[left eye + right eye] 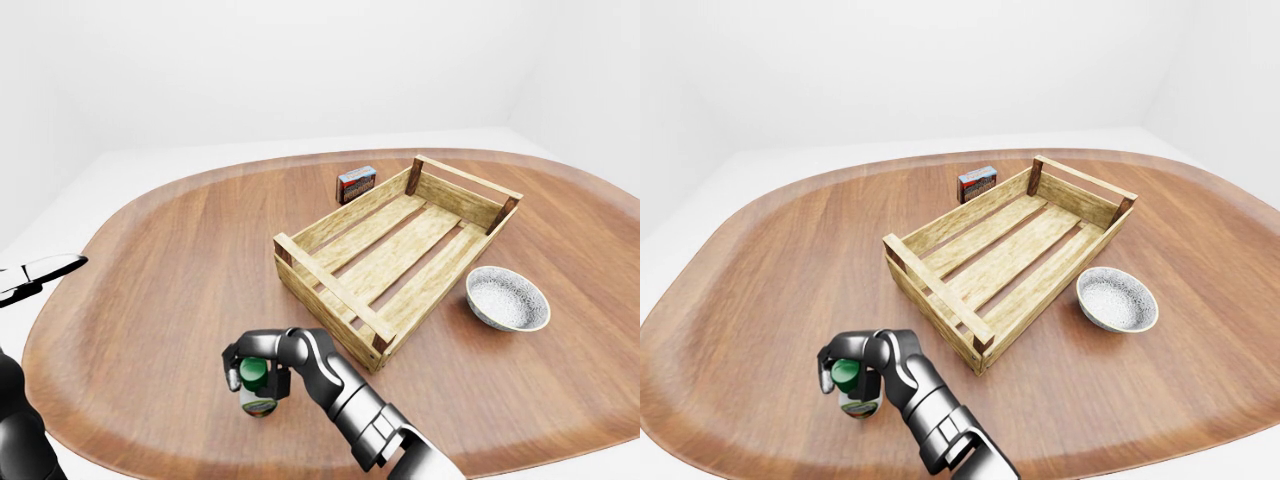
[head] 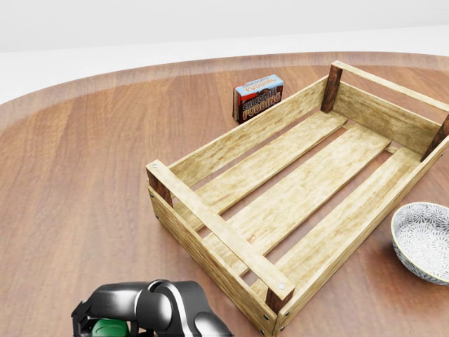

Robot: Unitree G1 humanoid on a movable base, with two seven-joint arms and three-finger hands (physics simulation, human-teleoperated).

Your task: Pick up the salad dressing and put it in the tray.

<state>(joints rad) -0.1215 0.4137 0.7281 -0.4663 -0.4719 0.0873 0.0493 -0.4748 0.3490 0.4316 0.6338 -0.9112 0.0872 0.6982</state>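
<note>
Your right hand [image 1: 258,372] is wrapped around the salad dressing [image 1: 256,387], its fingers [image 1: 233,356] curled over the green cap and down the bottle's sides. The bottle stands upright on the table [image 1: 160,260], to the lower left of the tray [image 1: 395,255] in the left-eye view, well apart from the tray's near corner. The chocolate pudding box [image 2: 258,97] sits just beside the tray's upper left wall, and the patterned bowl [image 1: 508,298] rests near its right side. Your left hand [image 1: 30,275] shows only at the view's left edge, far from the tray, fingers spread, holding nothing
</note>
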